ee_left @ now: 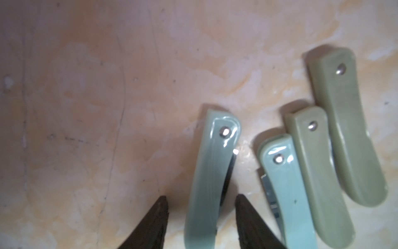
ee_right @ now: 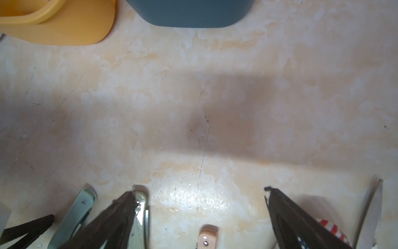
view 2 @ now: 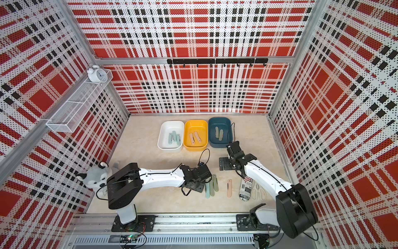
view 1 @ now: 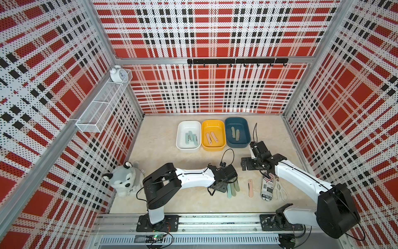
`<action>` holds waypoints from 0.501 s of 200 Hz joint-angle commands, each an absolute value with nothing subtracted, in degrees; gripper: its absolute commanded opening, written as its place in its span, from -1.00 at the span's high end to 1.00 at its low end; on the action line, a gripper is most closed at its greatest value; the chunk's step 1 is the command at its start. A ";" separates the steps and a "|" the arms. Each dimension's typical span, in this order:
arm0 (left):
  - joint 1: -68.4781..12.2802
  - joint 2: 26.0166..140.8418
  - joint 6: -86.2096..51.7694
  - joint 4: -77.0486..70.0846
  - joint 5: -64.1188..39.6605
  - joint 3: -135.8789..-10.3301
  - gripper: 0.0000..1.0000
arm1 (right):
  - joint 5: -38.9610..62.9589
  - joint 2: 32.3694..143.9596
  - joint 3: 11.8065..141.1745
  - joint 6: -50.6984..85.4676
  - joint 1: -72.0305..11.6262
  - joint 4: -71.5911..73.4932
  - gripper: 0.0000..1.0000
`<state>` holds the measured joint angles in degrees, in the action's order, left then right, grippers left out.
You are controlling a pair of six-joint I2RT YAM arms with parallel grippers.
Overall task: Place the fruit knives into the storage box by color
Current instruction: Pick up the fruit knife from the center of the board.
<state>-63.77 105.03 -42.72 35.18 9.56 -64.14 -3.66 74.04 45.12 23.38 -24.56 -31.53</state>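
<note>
The left gripper [ee_left: 201,196] hangs low over the table [ee_left: 97,97], fingers parted and straddling one mint-teal knife [ee_left: 212,168]; a gap shows on each side, so I'd say nothing is pinched yet. The knife's long axis runs straight out ahead of the fingers, three more knives [ee_left: 312,172] just beside it. The right gripper [ee_right: 199,190], spread wide, stands well apart
</note>
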 commanded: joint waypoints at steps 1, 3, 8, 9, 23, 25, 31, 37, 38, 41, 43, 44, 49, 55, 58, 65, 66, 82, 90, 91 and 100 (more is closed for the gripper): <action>-64.40 107.57 -41.33 35.16 9.79 -65.92 -0.12 | -4.08 74.23 46.42 22.72 -24.10 -31.80 -1.00; -64.35 107.66 -41.31 35.16 9.76 -65.92 -0.12 | -4.14 74.13 46.48 22.70 -24.07 -31.79 -0.99; -64.34 107.82 -41.24 35.16 9.77 -65.69 -0.11 | -4.34 74.02 46.40 22.74 -24.08 -31.73 -1.00; -64.34 107.83 -41.23 35.16 9.72 -65.63 -0.11 | -4.37 73.97 46.36 22.71 -24.08 -31.73 -0.99; -64.34 107.66 -41.39 35.09 9.85 -64.65 0.01 | -4.49 73.83 46.32 22.68 -24.03 -31.81 -1.00; -64.34 107.60 -41.40 35.18 9.93 -64.55 0.03 | -4.51 73.83 46.32 22.63 -23.98 -31.79 -1.00; -64.25 107.47 -41.46 35.27 10.02 -64.09 0.10 | -4.55 73.83 46.36 22.60 -23.91 -31.82 -1.00; -64.16 107.19 -41.56 35.37 10.09 -63.75 0.16 | -4.57 73.83 46.32 22.53 -23.91 -31.88 -0.99; -64.16 107.17 -41.56 35.40 10.10 -63.69 0.17 | -4.57 73.83 46.36 22.52 -23.86 -31.85 -1.00; -64.11 107.08 -41.64 35.36 10.19 -63.48 0.19 | -4.57 73.83 46.30 22.51 -23.83 -31.88 -1.00; -64.04 106.88 -41.65 35.38 10.19 -63.40 0.21 | -4.57 73.83 46.29 22.53 -23.82 -31.85 -1.00; -64.01 106.83 -41.70 35.40 10.20 -63.38 0.22 | -4.57 73.83 46.26 22.51 -23.82 -31.83 -1.00; -63.94 106.73 -41.78 35.36 10.20 -63.06 0.26 | -4.56 73.83 46.28 22.50 -23.82 -31.82 -1.00; -63.82 106.46 -41.83 35.41 10.35 -62.85 0.32 | -4.66 73.83 46.34 22.41 -23.76 -31.87 -1.00; -63.77 106.39 -41.91 35.41 10.29 -62.77 0.35 | -4.66 73.83 46.32 22.40 -23.77 -31.83 -1.00; -63.72 106.26 -42.00 35.50 10.29 -62.54 0.40 | -4.66 73.83 46.37 22.29 -23.71 -31.90 -1.00; -63.77 106.22 -42.01 35.51 10.33 -62.51 0.41 | -4.66 73.83 46.43 22.26 -23.68 -31.90 -1.00; -63.63 105.87 -41.99 35.66 10.53 -62.54 0.44 | -4.57 73.86 46.54 22.26 -23.60 -31.78 -1.00; -63.56 105.76 -42.00 35.79 10.67 -62.72 0.48 | -4.57 73.91 46.56 22.24 -23.55 -31.77 -1.00; -63.55 105.75 -42.01 35.78 10.65 -62.74 0.49 | -4.57 73.91 46.57 22.24 -23.55 -31.75 -0.99; -63.55 105.65 -41.87 35.93 10.73 -62.92 0.56 | -4.55 73.92 46.58 22.25 -23.55 -31.82 -1.00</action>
